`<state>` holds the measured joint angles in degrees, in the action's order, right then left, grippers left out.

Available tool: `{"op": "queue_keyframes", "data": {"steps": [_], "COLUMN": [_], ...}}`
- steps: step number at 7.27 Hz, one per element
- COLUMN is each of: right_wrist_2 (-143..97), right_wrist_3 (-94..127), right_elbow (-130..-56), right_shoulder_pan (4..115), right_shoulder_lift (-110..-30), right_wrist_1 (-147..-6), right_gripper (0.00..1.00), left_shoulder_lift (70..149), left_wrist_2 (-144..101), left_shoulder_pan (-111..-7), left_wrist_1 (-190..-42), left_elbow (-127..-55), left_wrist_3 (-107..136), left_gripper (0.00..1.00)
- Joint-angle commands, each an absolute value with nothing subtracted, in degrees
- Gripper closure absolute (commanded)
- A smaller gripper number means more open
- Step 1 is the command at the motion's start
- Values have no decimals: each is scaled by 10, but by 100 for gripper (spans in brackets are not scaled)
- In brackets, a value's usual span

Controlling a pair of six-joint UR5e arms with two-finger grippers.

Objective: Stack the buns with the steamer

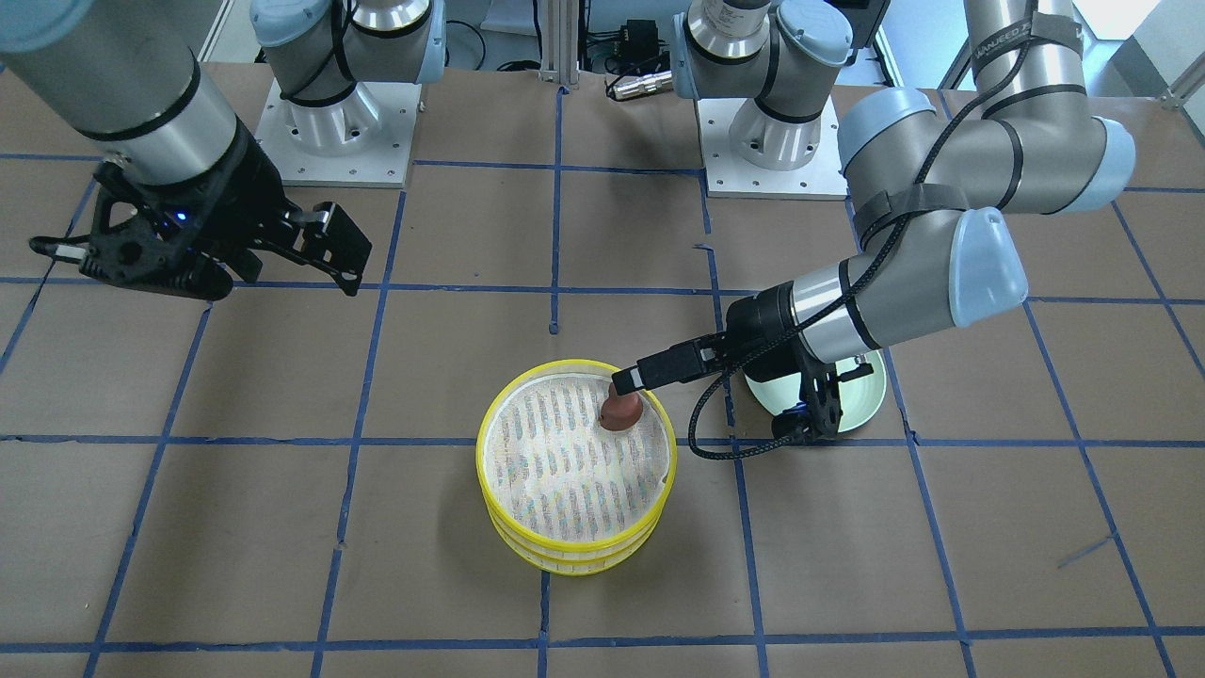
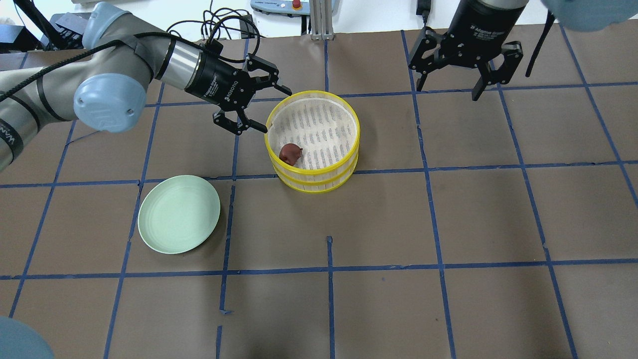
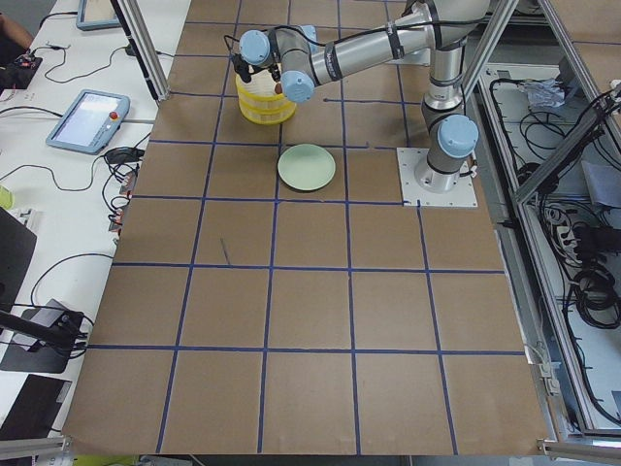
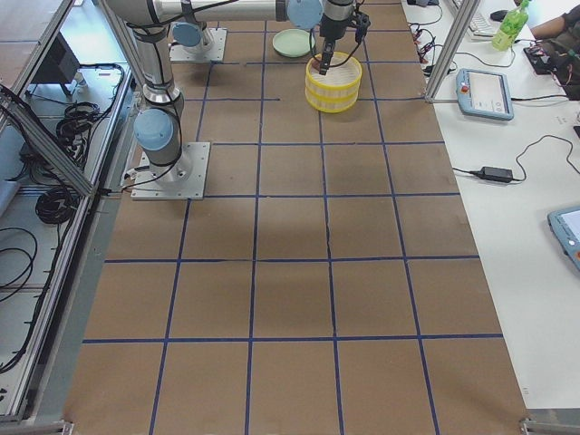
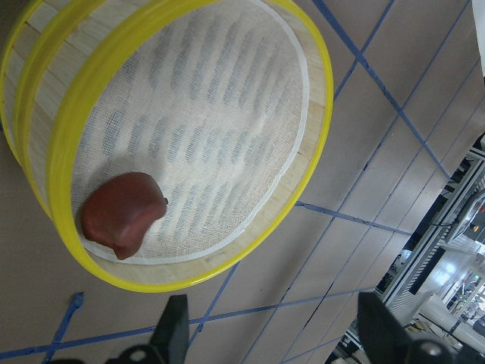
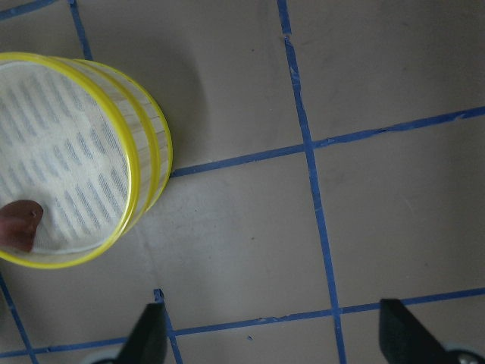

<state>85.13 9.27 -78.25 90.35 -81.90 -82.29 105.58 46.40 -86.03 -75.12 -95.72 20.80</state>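
You'll find the steamer [image 2: 319,175] near the middle of the counter [image 2: 448,224], its two tiers stacked one on the other. The upper tier covers the lower one, so you cannot see inside the lower tier, and nothing can be made out through its whitish wall.

The reddish-brown bun [image 2: 290,153] lies on the mesh floor of the top tier, close to the rim on the robot's left side. It is the one bun you can see.

The left hand [image 2: 276,112] is spread wide with nothing between its fingers, just beside the steamer's rim on the robot's left. In the front-facing view one finger [image 1: 659,369] overlaps the bun, so from there you cannot tell whether they touch. The left wrist view shows both fingertips far apart, with the bun lying in the tray beyond them.

The right hand [image 2: 448,91] hangs wide open and holds nothing, well apart from the steamer. Its arm is cut off by the top edge of the overhead view.

The pale green plate [image 2: 178,214] sits on the counter apart from the steamer, and in the front-facing view the left arm hides much of it. In both side views the hands are too small to judge.
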Motion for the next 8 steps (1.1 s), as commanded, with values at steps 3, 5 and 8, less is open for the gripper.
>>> {"op": "queue_keyframes", "data": {"steps": [3, 5, 8], "right_wrist_2": [916, 913, 915], "right_wrist_3": [19, 13, 1], "right_elbow": [-775, -778, -802], "right_shoulder_pan": [903, 898, 899], "right_shoulder_lift": [-835, -832, -836], "right_wrist_1": [-792, -795, -850], "right_gripper": [0, 0, 0], "left_shoulder_lift": [997, 998, 965], "left_wrist_2": [742, 857, 922], "left_shoulder_pan": [-874, -911, -959], "left_wrist_1": [-816, -932, -971], "left_elbow": [-874, -791, -780], "left_wrist_3": [125, 71, 65], "left_gripper": [4, 4, 0]}}
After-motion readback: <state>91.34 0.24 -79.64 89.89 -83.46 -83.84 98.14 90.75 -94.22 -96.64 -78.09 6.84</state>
